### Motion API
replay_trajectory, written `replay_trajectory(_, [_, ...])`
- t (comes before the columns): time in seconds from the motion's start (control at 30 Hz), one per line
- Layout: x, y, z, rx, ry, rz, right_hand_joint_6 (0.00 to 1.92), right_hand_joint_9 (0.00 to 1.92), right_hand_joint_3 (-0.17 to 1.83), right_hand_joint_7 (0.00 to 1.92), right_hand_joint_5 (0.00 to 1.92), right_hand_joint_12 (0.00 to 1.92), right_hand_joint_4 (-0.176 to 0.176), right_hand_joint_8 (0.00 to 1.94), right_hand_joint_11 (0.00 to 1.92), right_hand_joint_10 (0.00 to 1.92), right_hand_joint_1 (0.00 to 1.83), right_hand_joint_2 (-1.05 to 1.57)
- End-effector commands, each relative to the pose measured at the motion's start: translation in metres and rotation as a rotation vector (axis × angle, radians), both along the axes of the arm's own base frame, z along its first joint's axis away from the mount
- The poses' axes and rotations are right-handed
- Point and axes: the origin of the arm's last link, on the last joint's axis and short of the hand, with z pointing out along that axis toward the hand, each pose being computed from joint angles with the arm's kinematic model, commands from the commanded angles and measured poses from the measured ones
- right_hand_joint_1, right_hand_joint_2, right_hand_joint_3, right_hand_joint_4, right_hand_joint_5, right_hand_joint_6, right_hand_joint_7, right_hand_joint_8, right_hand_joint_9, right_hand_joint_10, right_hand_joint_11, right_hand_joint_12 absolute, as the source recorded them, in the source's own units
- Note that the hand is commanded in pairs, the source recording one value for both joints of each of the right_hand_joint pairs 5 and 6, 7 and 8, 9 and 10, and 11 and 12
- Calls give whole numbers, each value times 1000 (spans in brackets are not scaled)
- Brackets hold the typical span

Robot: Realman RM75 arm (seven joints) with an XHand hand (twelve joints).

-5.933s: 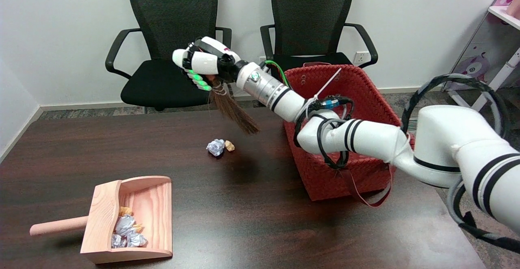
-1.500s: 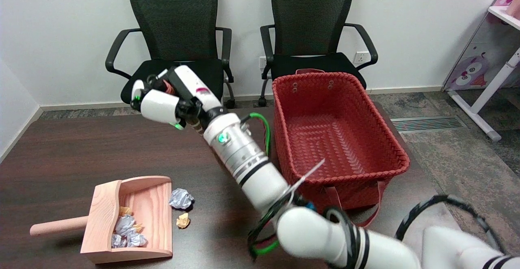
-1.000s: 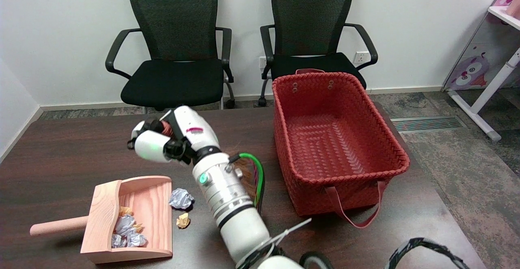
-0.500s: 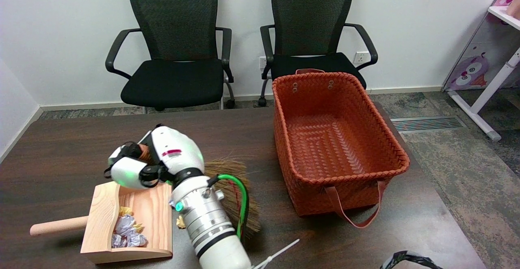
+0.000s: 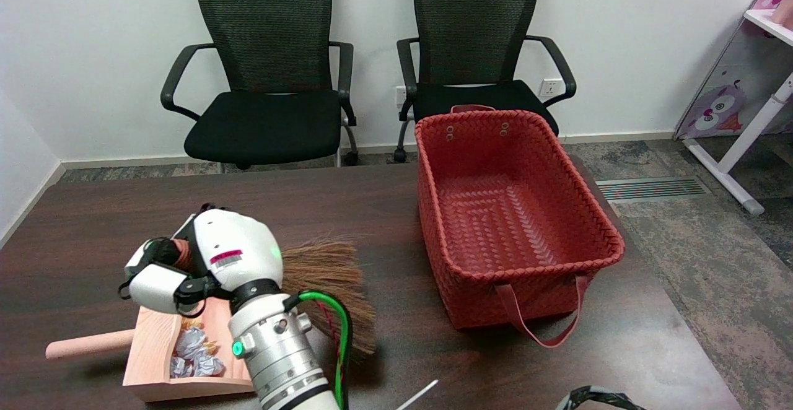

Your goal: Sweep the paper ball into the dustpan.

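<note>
My right hand (image 5: 201,267) grips a small brown broom, whose bristles (image 5: 328,283) fan out to the right of the hand, low over the table. The hand hangs over the open mouth of the pale wooden dustpan (image 5: 155,348) at the table's front left. Several crumpled paper balls (image 5: 192,354) lie inside the pan near its back wall. My forearm (image 5: 279,354) covers the pan's right part and the table beside it, so the two loose paper balls seen there earlier are hidden.
A red woven basket (image 5: 514,212) stands on the right part of the dark wooden table (image 5: 396,212). Two black office chairs (image 5: 266,106) stand behind the table. The dustpan's round handle (image 5: 87,343) points left.
My hand with the broom has swung from above the table's middle down and left, over the dustpan's mouth. The two loose paper balls beside the pan have gone out of sight behind my arm.
</note>
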Motion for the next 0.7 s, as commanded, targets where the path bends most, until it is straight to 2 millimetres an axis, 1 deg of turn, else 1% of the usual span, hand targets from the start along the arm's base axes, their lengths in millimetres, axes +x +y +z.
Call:
replay_trajectory(0.03, [-19, -3, -21, 108, -173, 38, 1920, 1920, 1469, 1920, 1920, 1920, 45, 1920, 1920, 1920, 414, 1335])
replay_trajectory(0.23, [-27, -11, -11, 108, -257, 26, 1920, 1920, 1462, 1920, 1920, 1920, 43, 1920, 1920, 1920, 418, 1322])
replay_trajectory(0.37, [-37, -21, -2, 97, -343, -30, 1920, 1920, 1475, 1920, 1920, 1920, 40, 1920, 1920, 1920, 423, 1283])
replay_trajectory(0.57, [-45, -33, 5, 73, -350, -63, 1920, 1920, 1470, 1920, 1920, 1920, 38, 1920, 1920, 1920, 432, 1270])
replay_trajectory(0.7, [-51, -41, 9, 77, -394, -103, 1920, 1920, 1454, 1920, 1920, 1920, 35, 1920, 1920, 1920, 445, 1266])
